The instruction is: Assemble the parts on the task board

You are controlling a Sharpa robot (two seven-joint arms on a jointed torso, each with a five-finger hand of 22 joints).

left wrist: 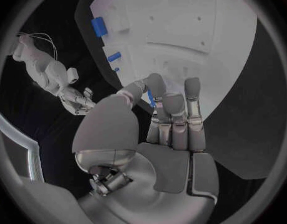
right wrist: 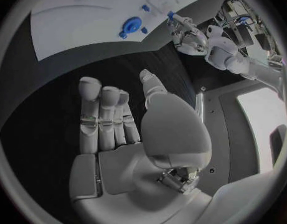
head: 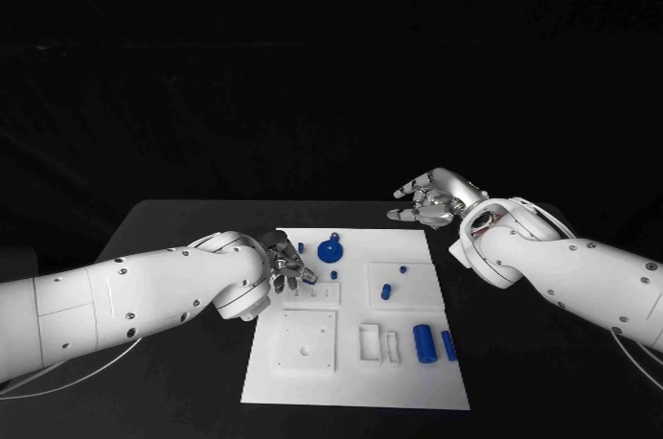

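Now we see the board [head: 415, 381] lying flat in the middle of the black table [head: 166, 219], with blue parts spread over it. Our left hand [head: 287, 266] sits over the board's left edge, near its far end, fingers bent downward. From the left wrist camera a small blue peg [left wrist: 151, 98] shows between the thumb and the fingers [left wrist: 174, 109], and the hand appears to pinch it, though most of the peg is hidden behind the fingers. From the right wrist camera the same hand [right wrist: 180, 27] shows a blue tip at its fingertips.

Our right hand [head: 435, 199] hovers above the bare table just past the board's far right corner. Its fingers [right wrist: 106, 114] are spread and slightly curled, and it holds nothing.

On the board, a round blue disc [head: 331, 251] with a small knob sits near the far edge, just right of the left hand. A short blue pin [head: 387, 290] stands near the middle, with a tiny blue stud [head: 402, 267] beyond it. Two blue cylinders lie side by side near the right edge on the near half: a thick one [head: 424, 343] and a thin one [head: 449, 345]. A raised white square block [head: 304, 343] sits on the near left of the board, and a small white slotted holder [head: 378, 343] lies between it and the cylinders.
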